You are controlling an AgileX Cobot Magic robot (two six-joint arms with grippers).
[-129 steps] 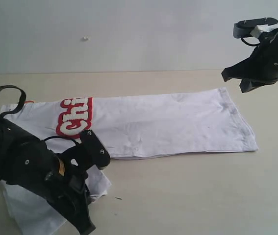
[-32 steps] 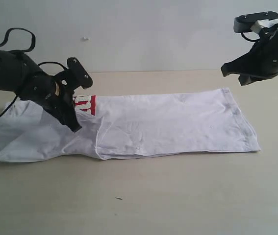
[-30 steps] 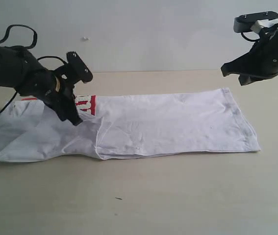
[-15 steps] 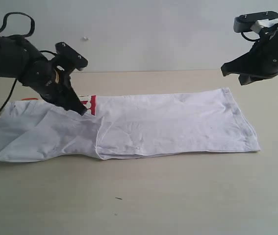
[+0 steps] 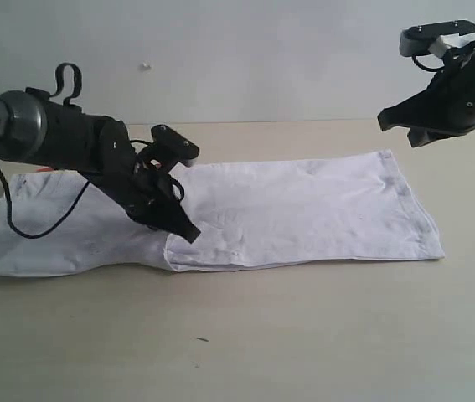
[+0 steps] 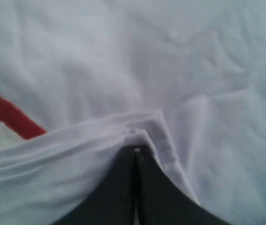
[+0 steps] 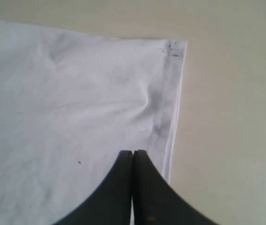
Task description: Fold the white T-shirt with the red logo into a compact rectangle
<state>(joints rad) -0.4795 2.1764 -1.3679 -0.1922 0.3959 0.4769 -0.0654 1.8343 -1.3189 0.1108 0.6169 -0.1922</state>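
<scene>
we see the left pincer (image 6: 135, 152) clenched on a fold of the white t-shirt (image 5: 304, 209), which lies on the table (image 5: 304, 335). the red logo (image 6: 3, 117) is mostly buried. the right pincer (image 7: 133, 153) is clenched empty over a corner.

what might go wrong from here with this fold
1. The left gripper has its jaws shut on several bunched layers of the shirt; pulling may drag the lower layers along and wrinkle the fold.
2. The right gripper hangs above the hem corner, jaws shut, holding nothing; with that end unpinned, the shirt may slide on the table.
</scene>
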